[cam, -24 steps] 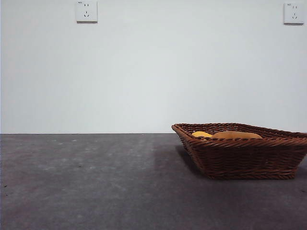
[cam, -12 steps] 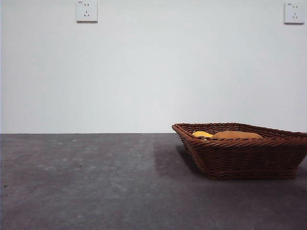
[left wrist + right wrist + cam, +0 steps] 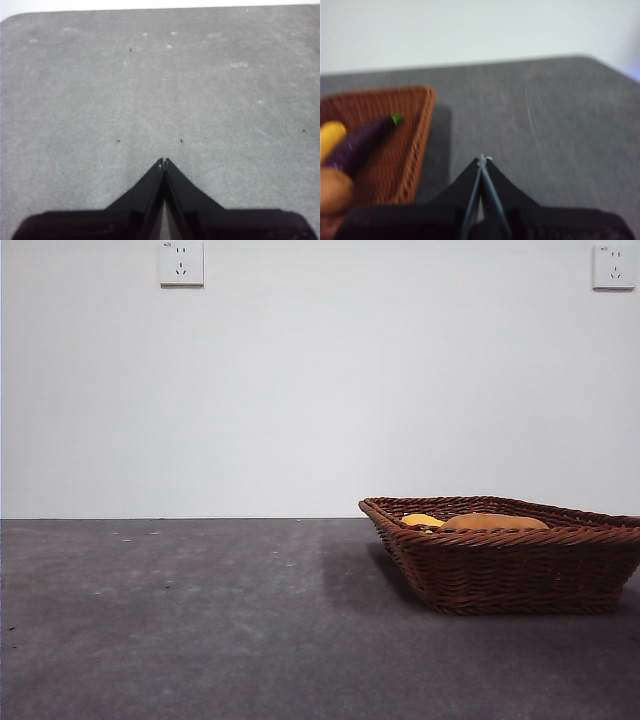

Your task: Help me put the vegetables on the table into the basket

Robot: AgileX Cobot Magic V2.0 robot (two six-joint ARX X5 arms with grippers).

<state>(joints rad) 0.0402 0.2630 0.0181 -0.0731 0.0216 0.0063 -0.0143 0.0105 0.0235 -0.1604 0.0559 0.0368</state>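
The vegetables are all in the basket [image 3: 510, 565], which sits on the dark grey worktop [image 3: 200, 620] toward the right side of the front view. There are three vegetables. From the right wrist view you can see one yellow corn cob [image 3: 330, 137], one dark purple vegetable [image 3: 362, 142] with a little green tip, and one brown potato [image 3: 332, 192]. They lie side by side and touch each other, with the purple one between the corn and the potato. In the front view only the tops of the corn cob [image 3: 420, 521] and the potato [image 3: 495, 522] peek over the woven rim, and the purple one is hidden behind the basket wall. The right gripper [image 3: 481, 160] is pinched closed, its two black jaws meeting at the tips, and it holds nothing. It hangs over bare worktop just beside the basket and does not touch it. The left gripper [image 3: 164, 162] is pinched closed too, tips together, and it also holds nothing. Under it there is only grey worktop with pale speckles. There is one basket and there are two grippers. No arm shows in the front view. On the white wall behind there are two wall sockets [image 3: 181, 263], one toward each top corner.
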